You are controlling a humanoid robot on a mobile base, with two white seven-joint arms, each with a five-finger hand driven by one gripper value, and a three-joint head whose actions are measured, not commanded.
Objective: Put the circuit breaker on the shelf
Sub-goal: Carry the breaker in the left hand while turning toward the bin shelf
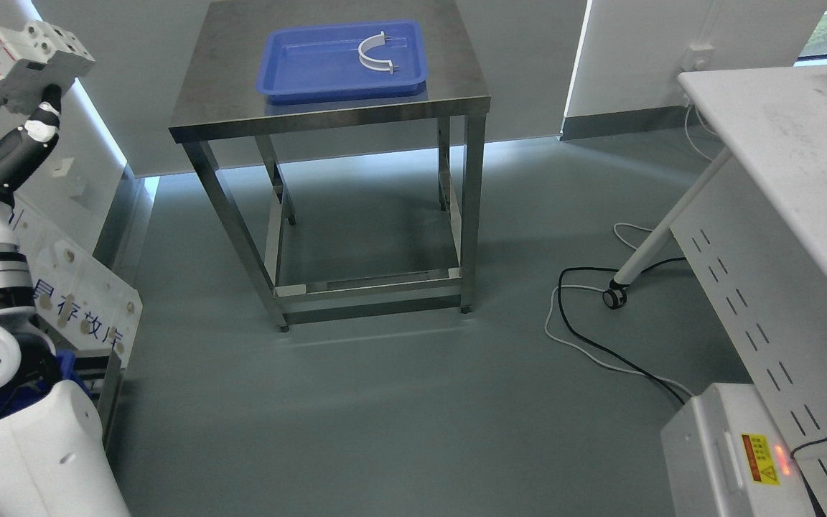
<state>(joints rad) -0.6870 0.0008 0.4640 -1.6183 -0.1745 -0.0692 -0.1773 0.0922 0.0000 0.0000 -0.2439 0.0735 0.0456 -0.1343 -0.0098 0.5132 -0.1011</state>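
We have the circuit breaker lifted, left hand fingers clasped beneath it; shelving remains, only a corner of the shelf visible.

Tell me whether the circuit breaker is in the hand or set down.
In the hand: the left hand holds the circuit breaker raised at the picture's left edge, off any surface and clear of the steel table.

A grey-green floor runs up to white walls, with a strip of pale light glowing along their base. A steel-framed surface stands in the middle, and a white table on castors stands at the right. Black and white cables trail over the floor to a white box bearing a yellow warning label.
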